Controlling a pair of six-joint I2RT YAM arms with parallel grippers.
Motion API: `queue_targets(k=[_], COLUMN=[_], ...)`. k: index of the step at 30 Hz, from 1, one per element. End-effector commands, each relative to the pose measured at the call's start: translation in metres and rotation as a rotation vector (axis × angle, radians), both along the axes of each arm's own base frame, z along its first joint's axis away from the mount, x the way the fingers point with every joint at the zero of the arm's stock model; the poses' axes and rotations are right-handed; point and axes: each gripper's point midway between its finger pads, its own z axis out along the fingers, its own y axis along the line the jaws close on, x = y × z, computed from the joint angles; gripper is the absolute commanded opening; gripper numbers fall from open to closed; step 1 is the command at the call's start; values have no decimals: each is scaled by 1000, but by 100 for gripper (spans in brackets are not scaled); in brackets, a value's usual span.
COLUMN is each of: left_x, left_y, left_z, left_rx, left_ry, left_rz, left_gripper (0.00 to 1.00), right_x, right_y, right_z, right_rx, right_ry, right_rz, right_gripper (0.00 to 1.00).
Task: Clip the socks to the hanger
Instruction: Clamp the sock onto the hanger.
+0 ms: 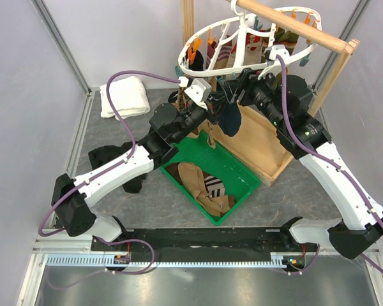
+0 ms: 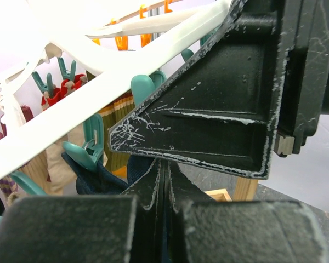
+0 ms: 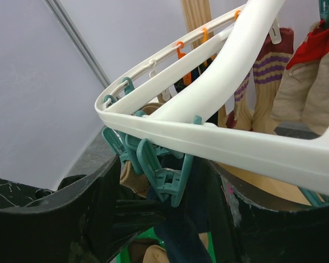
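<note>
Navy sock (image 1: 230,120), soft and light, dangles under the hanger's (image 3: 236,139) near rim by a teal clip (image 3: 164,175). Left gripper (image 2: 164,170) is pinched on it, right gripper (image 3: 169,211) spread wide. Best hold: the cuff.

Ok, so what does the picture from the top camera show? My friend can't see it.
Two robot arms reach up to a white hanger hung from a wooden rail, with a dark blue sock dangling between them. Below sits a green tray holding more socks; a white towel lies back left.
</note>
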Motion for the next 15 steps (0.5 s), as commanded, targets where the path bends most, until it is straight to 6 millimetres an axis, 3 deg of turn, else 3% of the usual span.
queue_targets(k=[1,4,7,11,15], left_x=[1,0,-3,-5,-5], left_y=[4,6,8,13,16], left_z=[27,28,31,33,28], left_rx=[-48,-52,-62,-72,-70], left_ry=[-61,-63,-65,-64,-55], left_rz=[19,20,17,25,30], left_gripper=[2,9,21,47,59], right_x=[-13,-15,-20,-26,-36], right_y=[-5,-7,-10,-15,-27], right_z=[29,33,40,43,41], right_rx=[48,53,61,43,-1], right_ry=[-58,-66,-81,-93,-88], right_rz=[13,8,10,7,-17], right_gripper=[69,75,82,86,88])
